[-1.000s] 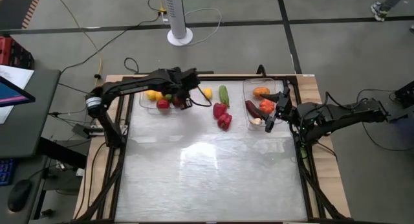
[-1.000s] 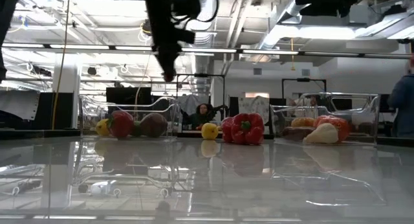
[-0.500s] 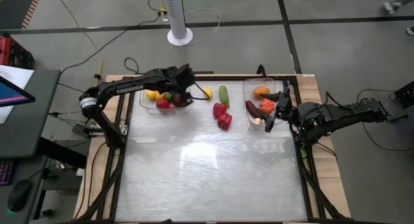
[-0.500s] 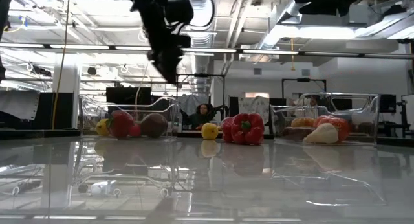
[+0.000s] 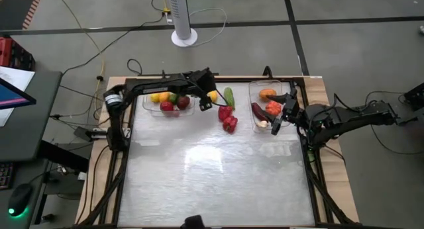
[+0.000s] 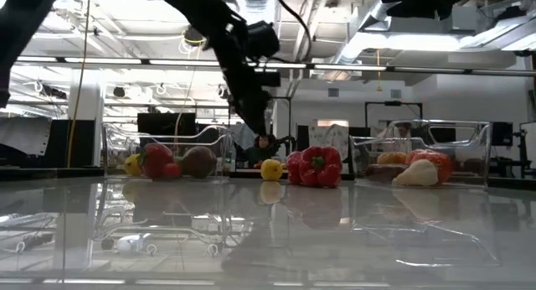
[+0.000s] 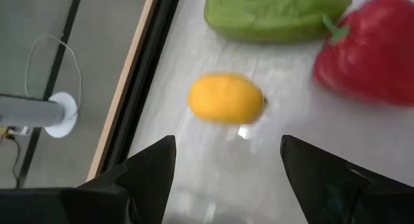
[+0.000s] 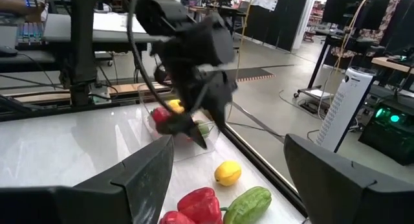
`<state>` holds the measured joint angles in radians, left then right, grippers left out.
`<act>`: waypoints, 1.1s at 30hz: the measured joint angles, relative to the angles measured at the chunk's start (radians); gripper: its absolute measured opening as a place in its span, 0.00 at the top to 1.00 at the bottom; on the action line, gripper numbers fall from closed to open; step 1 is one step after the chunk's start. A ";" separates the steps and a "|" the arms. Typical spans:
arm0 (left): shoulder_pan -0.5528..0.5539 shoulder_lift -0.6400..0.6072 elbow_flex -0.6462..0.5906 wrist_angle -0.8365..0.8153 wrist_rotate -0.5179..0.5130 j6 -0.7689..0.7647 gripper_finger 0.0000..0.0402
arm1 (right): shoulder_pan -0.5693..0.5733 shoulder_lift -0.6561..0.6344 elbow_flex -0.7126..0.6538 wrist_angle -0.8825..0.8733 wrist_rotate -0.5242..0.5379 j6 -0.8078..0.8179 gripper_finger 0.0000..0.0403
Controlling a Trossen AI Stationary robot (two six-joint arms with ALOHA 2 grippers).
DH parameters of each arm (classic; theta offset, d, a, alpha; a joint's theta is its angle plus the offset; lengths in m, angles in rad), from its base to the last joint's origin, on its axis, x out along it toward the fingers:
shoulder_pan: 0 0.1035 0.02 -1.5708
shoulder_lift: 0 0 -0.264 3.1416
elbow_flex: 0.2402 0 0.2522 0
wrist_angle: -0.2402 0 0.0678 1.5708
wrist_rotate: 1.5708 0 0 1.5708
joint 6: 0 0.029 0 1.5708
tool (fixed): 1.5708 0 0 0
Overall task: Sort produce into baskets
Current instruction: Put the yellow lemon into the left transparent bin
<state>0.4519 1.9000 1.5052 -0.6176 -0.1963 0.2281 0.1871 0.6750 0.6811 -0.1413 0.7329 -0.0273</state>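
Looking straight down from the high view, the left end effector (image 5: 204, 100) hangs between the left basket (image 5: 147, 106) and the loose produce, with the lemon (image 5: 212, 95) just beside it. That basket holds yellow, green, red and dark pieces. The cucumber (image 5: 229, 97) and two red peppers (image 5: 227, 118) lie on the desk (image 5: 212, 169) between the baskets. The right basket (image 5: 253, 123) holds an orange piece, a red one, a dark purple one and a pale one; the right end effector (image 5: 281, 116) waits at its near edge.

From the low view, the left arm slants down over the lemon (image 6: 270, 168), and the red peppers (image 6: 315, 166) sit just beside it, with both clear bins at either side.

Through the left wrist view, the two dark fingers (image 7: 149, 169) stand wide apart and empty, with the lemon (image 7: 226, 99) lying between and beyond them, the cucumber (image 7: 272, 15) and a red pepper (image 7: 372, 52) farther on.

In the right wrist view, its own fingers (image 8: 145, 179) are spread and hold nothing.

Judging by this, the step in hand is the reach for the lemon. Next the left arm would need to lower around it and close gently, since a round piece could roll away.
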 joint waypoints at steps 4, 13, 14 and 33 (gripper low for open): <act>0.000 0.084 0.077 0.004 0.000 0.034 0.34 | 0.000 0.000 0.000 -0.004 0.000 -0.002 0.21; 0.020 0.214 0.216 0.015 0.014 -0.061 0.28 | 0.000 0.000 0.000 -0.011 -0.001 -0.005 0.21; 0.025 0.231 0.224 0.012 0.013 -0.076 0.27 | 0.000 0.000 0.000 -0.010 -0.001 -0.005 0.21; 0.044 0.309 0.243 -0.123 -0.086 -0.111 0.35 | 0.001 0.000 0.000 -0.007 -0.001 -0.010 0.21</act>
<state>0.4957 2.2093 1.7481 -0.7403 -0.2828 0.1173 0.1882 0.6750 0.6811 -0.1486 0.7319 -0.0372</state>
